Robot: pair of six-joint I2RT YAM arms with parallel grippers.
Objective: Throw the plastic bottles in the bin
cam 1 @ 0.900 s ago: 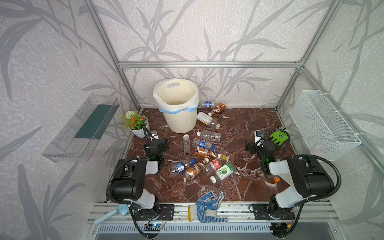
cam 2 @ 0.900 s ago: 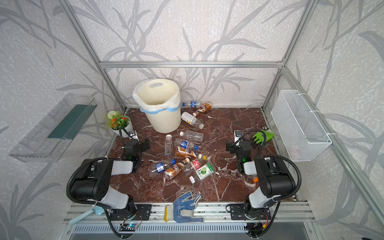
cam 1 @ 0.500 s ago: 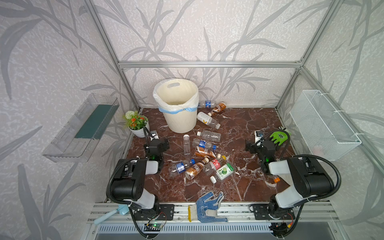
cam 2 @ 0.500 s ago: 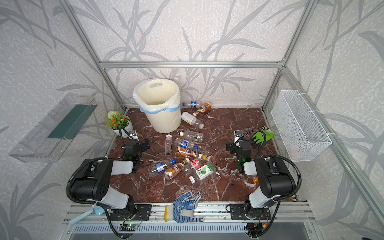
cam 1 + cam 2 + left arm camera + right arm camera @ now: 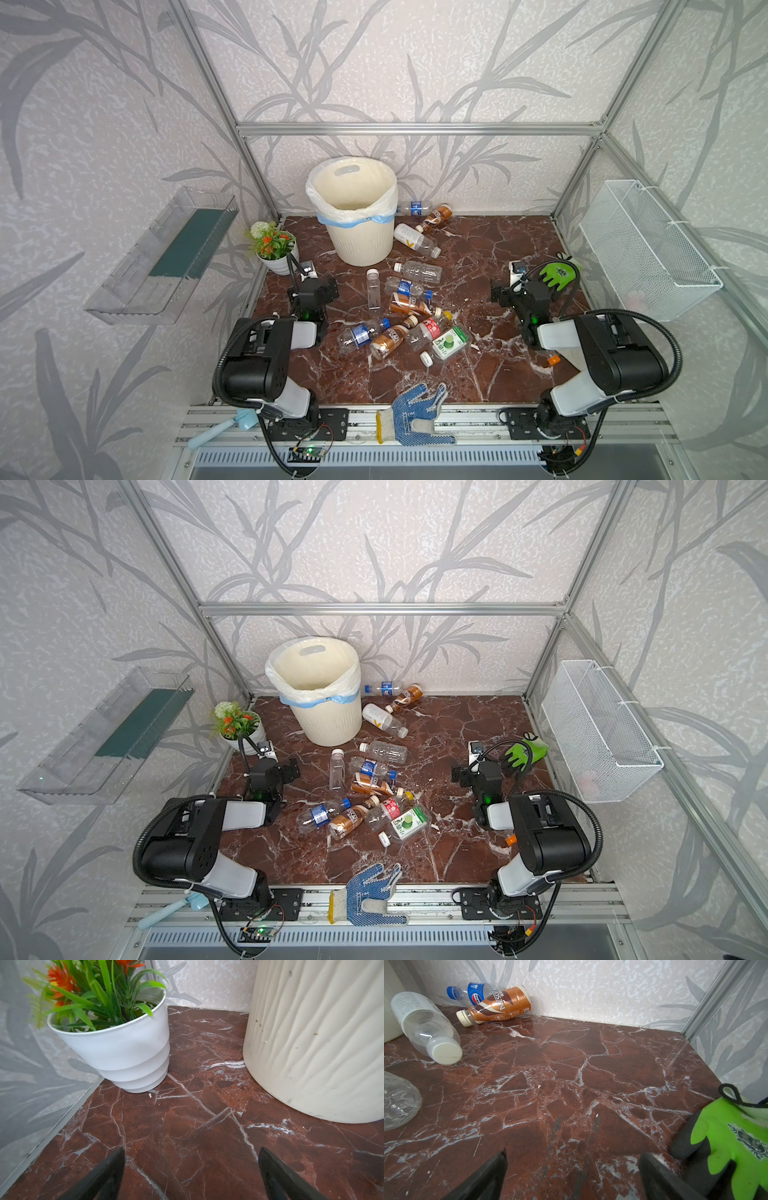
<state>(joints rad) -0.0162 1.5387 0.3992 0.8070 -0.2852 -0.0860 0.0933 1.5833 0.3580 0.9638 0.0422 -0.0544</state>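
Several plastic bottles (image 5: 409, 305) (image 5: 365, 787) lie scattered on the brown marble floor in the middle; three more (image 5: 417, 240) (image 5: 427, 1026) lie beside the bin. The cream ribbed bin (image 5: 358, 214) (image 5: 320, 690) (image 5: 315, 1039) stands at the back, lined with a clear bag. My left gripper (image 5: 318, 286) (image 5: 191, 1159) rests low at the left, open over bare floor, between the flower pot and the bin. My right gripper (image 5: 509, 291) (image 5: 572, 1160) rests low at the right, open and empty, beside a green glove. A brown-labelled bottle (image 5: 497, 1006) and a blue-labelled one (image 5: 475, 994) lie against the back wall.
A white flower pot (image 5: 276, 257) (image 5: 124, 1051) stands at the left wall. A green glove (image 5: 559, 272) (image 5: 737, 1142) lies at the right. A blue-dotted glove (image 5: 417, 409) hangs over the front rail. A white wire basket (image 5: 648, 249) and a clear shelf (image 5: 166, 257) hang on the side walls.
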